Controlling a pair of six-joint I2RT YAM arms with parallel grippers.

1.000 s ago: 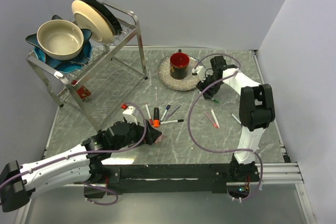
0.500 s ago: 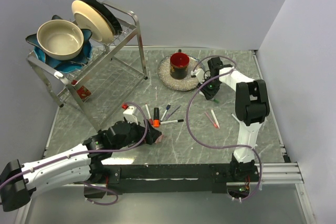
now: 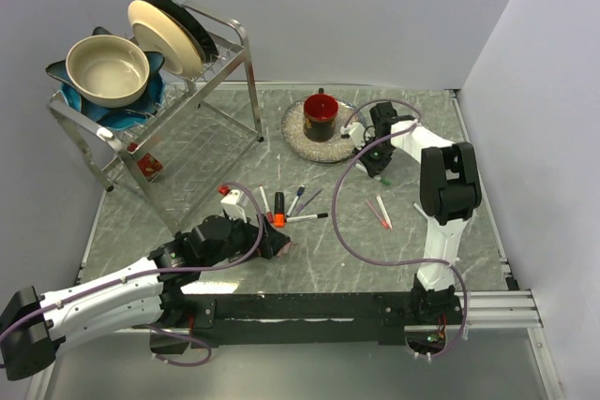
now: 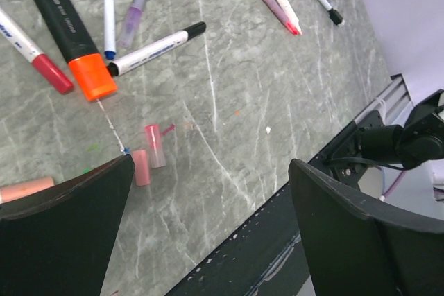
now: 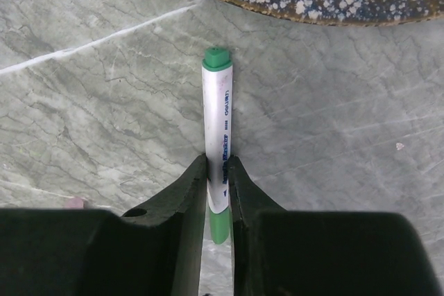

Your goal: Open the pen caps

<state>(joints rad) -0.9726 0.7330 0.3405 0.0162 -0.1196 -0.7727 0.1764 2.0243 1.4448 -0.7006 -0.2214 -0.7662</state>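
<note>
while the right gripper (image 3: 377, 161) sits just beside the speckled mat (image 3: 295, 134), the left gripper (image 3: 272, 243) hovers near the scattered pens (image 3: 295, 205), well apart, so neither crowds the other. left wrist view: jaws wide and empty over two loose pink caps (image 4: 154, 145); the orange cap (image 4: 94, 82) sits on its marker. right wrist view: closed on the barrel of a green pen (image 5: 218, 116), both green ends exposed; which is the cap, i cannot tell.
</note>
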